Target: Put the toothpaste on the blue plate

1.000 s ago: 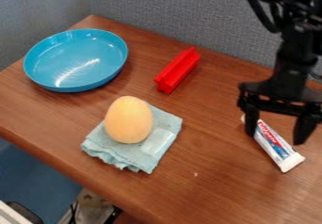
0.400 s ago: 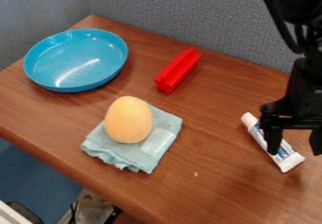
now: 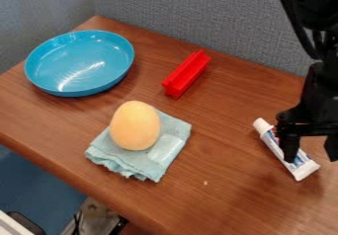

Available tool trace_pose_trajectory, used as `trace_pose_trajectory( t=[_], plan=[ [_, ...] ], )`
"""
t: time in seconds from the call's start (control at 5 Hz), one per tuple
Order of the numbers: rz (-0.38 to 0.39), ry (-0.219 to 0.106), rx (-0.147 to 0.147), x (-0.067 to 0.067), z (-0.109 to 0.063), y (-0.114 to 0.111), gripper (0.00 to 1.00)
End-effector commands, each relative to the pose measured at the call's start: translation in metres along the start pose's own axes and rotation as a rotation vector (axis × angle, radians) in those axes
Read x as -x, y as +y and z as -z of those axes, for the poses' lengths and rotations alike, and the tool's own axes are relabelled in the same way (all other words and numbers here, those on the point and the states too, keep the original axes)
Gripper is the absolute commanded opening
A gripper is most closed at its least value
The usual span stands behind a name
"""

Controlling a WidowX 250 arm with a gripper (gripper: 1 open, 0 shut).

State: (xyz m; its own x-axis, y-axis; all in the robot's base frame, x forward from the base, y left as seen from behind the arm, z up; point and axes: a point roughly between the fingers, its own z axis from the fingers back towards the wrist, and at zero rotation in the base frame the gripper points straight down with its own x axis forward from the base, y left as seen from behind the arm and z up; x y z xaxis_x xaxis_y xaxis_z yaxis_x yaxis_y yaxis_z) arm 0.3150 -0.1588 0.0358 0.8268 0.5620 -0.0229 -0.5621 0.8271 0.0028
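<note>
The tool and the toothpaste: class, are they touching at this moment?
Cannot tell. In the camera view, the open tool stands over the toothpaste and hides its middle, so neither contact nor a gap shows plainly.

Table [image 3: 224, 130]: we see brown wood.
Far-left corner: blue plate [image 3: 79, 63].
Middle: red block [image 3: 187, 73].
Near edge: cloth [image 3: 148, 150].
Right edge: toothpaste [image 3: 286, 149].
</note>
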Motion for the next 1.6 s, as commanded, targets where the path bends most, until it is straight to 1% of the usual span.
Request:
trace_pose_trajectory(
  t=[0.0,0.8,1.4],
  plan=[
    [-0.002,-0.037,0.038,-0.0021,-0.0139,-0.0114,1.0],
    [-0.068,-0.068,0.022,-0.0089,-0.012,-0.0084,1.0],
    [-0.092,-0.089,0.0,-0.008,-0.0097,-0.0035,1.0]
  ],
)
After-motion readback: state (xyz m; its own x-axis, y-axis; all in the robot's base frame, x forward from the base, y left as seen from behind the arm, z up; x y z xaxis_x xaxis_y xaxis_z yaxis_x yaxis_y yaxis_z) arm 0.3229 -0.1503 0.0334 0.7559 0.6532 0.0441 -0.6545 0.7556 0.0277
